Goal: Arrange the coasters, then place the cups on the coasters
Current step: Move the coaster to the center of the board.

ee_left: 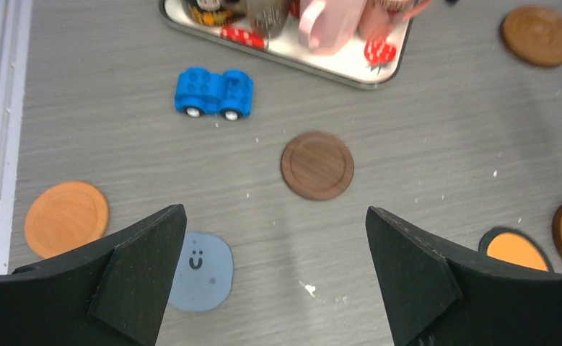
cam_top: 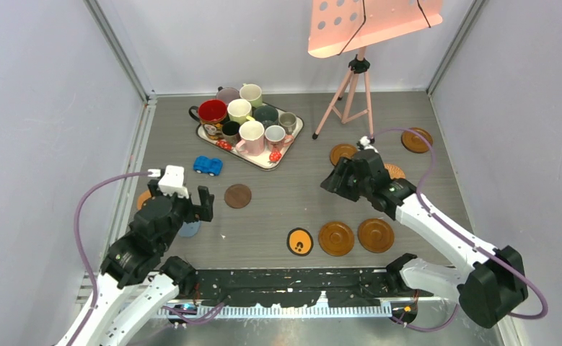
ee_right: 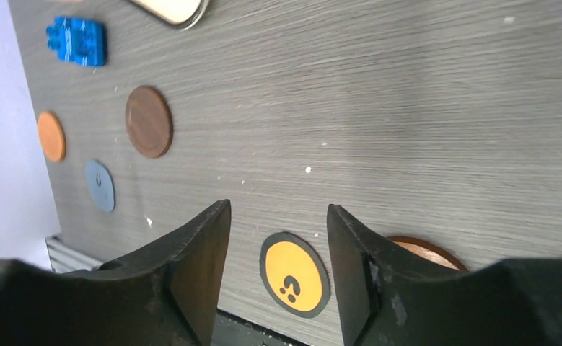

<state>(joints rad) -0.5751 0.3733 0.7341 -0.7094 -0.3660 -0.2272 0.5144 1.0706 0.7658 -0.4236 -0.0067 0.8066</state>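
Near-left of the tray (cam_top: 257, 163) the left gripper (ee_left: 275, 210) gapes empty over the blue coaster (ee_left: 202, 270), probably to collect it; the cups (cam_top: 239, 109) wait on the tray, and to its right the right gripper (ee_right: 278, 209) hangs parted, holding nothing.

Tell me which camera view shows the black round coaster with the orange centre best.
The right wrist view: the black round coaster with the orange centre is close, its print clear. The top view shows it small; the left wrist view shows only part.
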